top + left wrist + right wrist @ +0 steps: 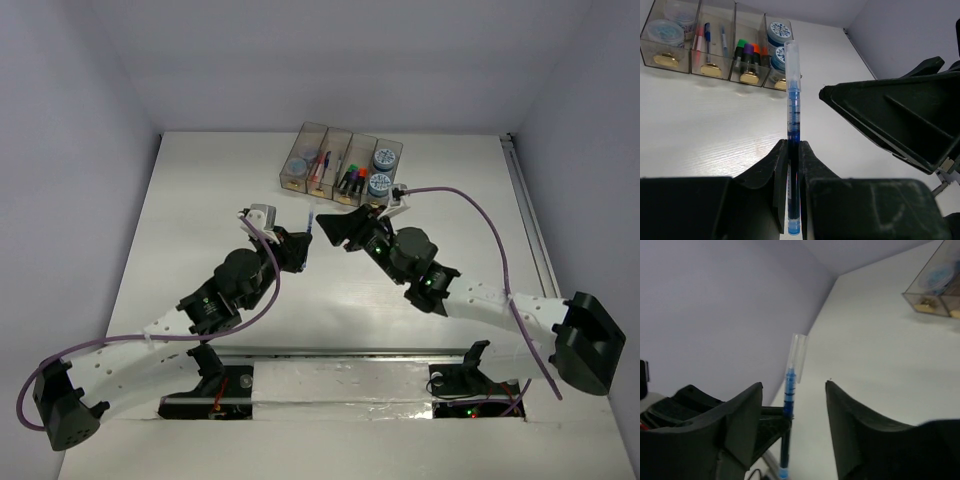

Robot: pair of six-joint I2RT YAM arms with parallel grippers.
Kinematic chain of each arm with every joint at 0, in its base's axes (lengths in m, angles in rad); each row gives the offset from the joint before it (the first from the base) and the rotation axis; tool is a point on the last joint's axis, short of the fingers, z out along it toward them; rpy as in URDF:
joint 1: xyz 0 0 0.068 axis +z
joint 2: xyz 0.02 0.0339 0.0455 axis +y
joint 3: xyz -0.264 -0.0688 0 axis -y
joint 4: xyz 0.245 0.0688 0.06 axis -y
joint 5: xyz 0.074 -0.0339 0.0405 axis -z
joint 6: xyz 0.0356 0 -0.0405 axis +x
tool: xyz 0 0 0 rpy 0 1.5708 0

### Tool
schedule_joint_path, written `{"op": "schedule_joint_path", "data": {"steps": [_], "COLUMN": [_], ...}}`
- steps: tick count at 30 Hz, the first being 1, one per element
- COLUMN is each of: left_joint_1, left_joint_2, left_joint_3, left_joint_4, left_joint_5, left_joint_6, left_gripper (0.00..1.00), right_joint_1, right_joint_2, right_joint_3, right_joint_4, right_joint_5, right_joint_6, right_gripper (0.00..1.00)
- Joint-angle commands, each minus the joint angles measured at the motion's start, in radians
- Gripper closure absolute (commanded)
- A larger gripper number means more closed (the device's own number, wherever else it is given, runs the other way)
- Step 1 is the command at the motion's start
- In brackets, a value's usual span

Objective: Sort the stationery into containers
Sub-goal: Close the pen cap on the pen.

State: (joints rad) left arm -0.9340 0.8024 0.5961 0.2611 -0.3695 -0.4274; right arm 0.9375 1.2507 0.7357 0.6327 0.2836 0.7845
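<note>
Left end effector and right end effector flank a blue pen before the containers.

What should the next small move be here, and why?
Probably draw the right gripper back. Its jaws stand open just short of the blue pen, which the left gripper clamps near its lower end. Backing off would likely free the left arm to carry the pen to the pen bin.

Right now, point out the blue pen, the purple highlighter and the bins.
blue pen (793, 115), left wrist view, mid barrel
purple highlighter (748, 49), left wrist view, purple cap
bins (682, 63), left wrist view, front wall of leftmost bin
</note>
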Motion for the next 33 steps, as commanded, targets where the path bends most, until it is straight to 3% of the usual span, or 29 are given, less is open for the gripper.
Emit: {"op": "schedule_joint_path", "data": {"steps": [1, 2, 3, 5, 9, 19, 26, 33], "left_joint_1": [0.003, 0.003, 0.003, 0.003, 0.003, 0.003, 0.003, 0.003], "left_joint_2": [-0.026, -0.026, -0.026, -0.025, -0.035, -0.055, -0.046, -0.042], "left_joint_3": [0.033, 0.031, 0.028, 0.027, 0.021, 0.005, 0.007, 0.007], "left_joint_4": [0.061, 0.064, 0.066, 0.066, 0.066, 0.064, 0.072, 0.075], "left_joint_5": [0.015, 0.020, 0.029, 0.040, 0.060, 0.087, 0.096, 0.101], "left_joint_6": [0.009, 0.010, 0.009, 0.007, 0.003, 0.006, 0.009, 0.009], "left_gripper": [1.00, 1.00, 1.00, 1.00, 1.00, 1.00, 1.00, 1.00], "right_joint_1": [0.007, 0.007, -0.006, -0.017, -0.026, -0.066, -0.066, -0.066], "right_joint_2": [-0.056, -0.057, -0.054, -0.025, 0.022, 0.090, 0.096, 0.093], "right_joint_3": [0.050, 0.063, 0.106, 0.151, 0.221, 0.294, 0.297, 0.283], "right_joint_4": [-0.060, -0.111, -0.138, -0.180, -0.251, -0.304, -0.291, -0.268], "right_joint_5": [0.072, 0.074, 0.059, 0.020, -0.001, -0.061, -0.072, -0.067], "right_joint_6": [-0.079, -0.096, -0.120, -0.148, -0.163, -0.139, -0.145, -0.143], "right_gripper": [0.38, 0.23, 0.17, 0.10, 0.09, 0.17, 0.34, 0.34]}}
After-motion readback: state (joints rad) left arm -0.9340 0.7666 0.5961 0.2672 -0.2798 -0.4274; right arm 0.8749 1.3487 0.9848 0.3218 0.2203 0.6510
